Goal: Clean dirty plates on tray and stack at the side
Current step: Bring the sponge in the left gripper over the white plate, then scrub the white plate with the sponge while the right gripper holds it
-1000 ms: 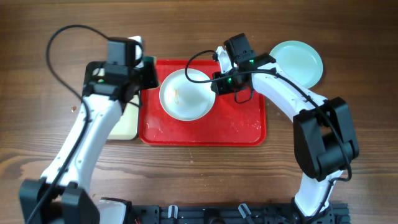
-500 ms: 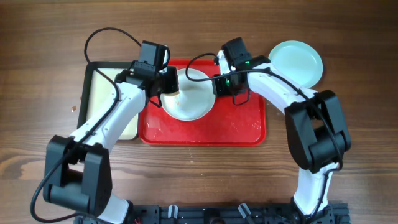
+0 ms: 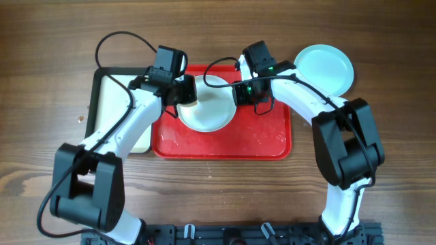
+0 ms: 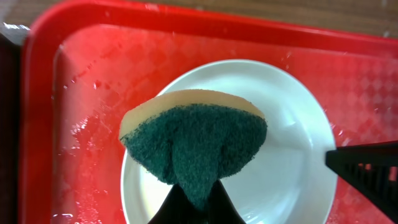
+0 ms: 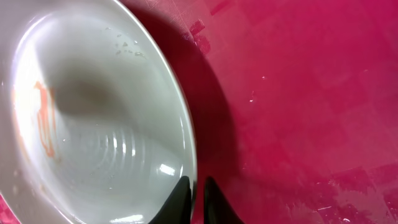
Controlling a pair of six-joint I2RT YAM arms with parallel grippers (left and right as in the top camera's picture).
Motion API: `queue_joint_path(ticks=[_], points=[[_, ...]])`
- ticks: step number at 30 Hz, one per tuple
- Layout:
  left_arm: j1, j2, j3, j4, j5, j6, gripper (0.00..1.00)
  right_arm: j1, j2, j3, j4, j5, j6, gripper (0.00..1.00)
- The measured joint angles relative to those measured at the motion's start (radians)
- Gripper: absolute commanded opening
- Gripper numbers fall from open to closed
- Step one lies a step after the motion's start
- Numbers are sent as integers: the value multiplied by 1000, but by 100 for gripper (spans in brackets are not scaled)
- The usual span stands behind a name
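Partway: white plate [image 3: 204, 109], unwashed, in red tray [image 3: 266, 139].
Left gripper [image 4: 196, 200] clamps sponge [image 4: 196, 143] over it; right gripper [image 5: 198, 198] pinches its rim (orange smear inside). Light-blue plate [image 3: 327, 68] already outside tray's right corner.

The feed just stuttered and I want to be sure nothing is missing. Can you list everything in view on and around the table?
Rectangular plastic tray: one, red, mid-table.
Round glossy white plate: one, white, on the red tray.
Smear: one, orange, inside the white plate.
Round glossy pale-blue plate: one seen, pale blue, on the table off the red tray's far right corner.
Black-rimmed tray: one, cream inside, left of the red tray.
Foam sponge: one, yellow with green scouring face, over the white plate.
Wooden table: one, brown, under everything.
Left end effector: black, shut on the sponge.
Right end effector: black, shut on the white plate's rim.
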Motion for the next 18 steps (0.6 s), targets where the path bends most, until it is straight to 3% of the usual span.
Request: queue_joint_path(ticks=[7,14,18], points=[[-3,30,0,0,0,0,4,1,0,0,2,0,8,13],[-3,30,0,0,0,0,4,2,1,0,7,0,16,11],[-3,30,0,0,0,0,4,2,3,0,13,-7,19,4]])
